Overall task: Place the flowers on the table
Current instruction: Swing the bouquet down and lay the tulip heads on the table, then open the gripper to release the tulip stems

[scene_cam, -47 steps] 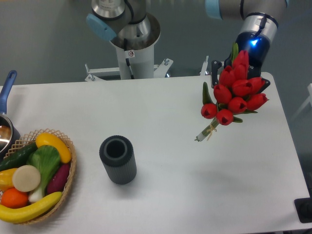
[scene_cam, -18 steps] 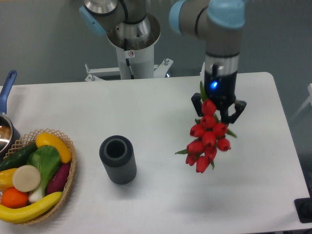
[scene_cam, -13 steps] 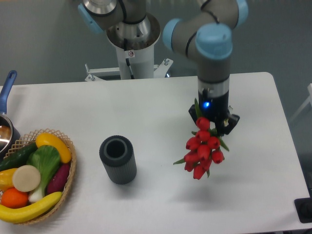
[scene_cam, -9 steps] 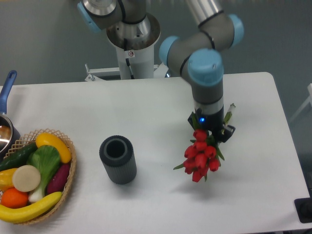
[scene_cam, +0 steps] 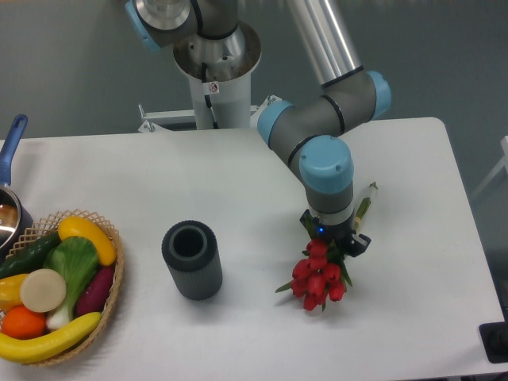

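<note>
The flowers (scene_cam: 316, 275), a bunch of red tulips with green leaves, hang low over the white table (scene_cam: 254, 167) right of centre, heads toward the front. Their green stems (scene_cam: 363, 203) stick out up and right past the arm's wrist. My gripper (scene_cam: 333, 243) points down and is shut on the bunch just behind the heads. The fingers are mostly hidden by the wrist and the blooms. I cannot tell whether the heads touch the tabletop.
A dark ribbed cylinder vase (scene_cam: 191, 259) stands left of the flowers. A wicker basket of fruit and vegetables (scene_cam: 57, 287) sits at the front left. A pot with a blue handle (scene_cam: 9, 182) is at the left edge.
The arm has lowered the flowers almost straight down. The bunch has turned so the heads point forward.
</note>
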Controlling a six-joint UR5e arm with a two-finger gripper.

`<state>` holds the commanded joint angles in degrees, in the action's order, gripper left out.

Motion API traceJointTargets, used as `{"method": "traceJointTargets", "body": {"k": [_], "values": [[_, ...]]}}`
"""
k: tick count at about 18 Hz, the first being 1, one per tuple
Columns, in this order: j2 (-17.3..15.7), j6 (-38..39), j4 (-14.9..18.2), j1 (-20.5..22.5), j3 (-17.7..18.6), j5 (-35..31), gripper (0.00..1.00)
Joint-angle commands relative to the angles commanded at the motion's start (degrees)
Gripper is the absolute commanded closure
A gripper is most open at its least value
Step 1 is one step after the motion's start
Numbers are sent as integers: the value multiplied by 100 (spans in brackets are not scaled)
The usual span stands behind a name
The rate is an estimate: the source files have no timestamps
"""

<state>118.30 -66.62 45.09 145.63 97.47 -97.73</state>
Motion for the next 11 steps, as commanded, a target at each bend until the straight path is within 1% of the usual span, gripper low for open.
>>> {"method": "traceJointTargets", "body": {"k": [1,2,5,7,9,11], "values": [[0,-9,-9,0,-26,0,10],[-17,-9,0,0,-70,0,0],[-149,17,0,-9,-123,17,0],[-350,-18,-9,44,-79,52,0],[-666,-9,0,44,-132,105,0],[-1000,-9,17,79,-141,385,0]]}}
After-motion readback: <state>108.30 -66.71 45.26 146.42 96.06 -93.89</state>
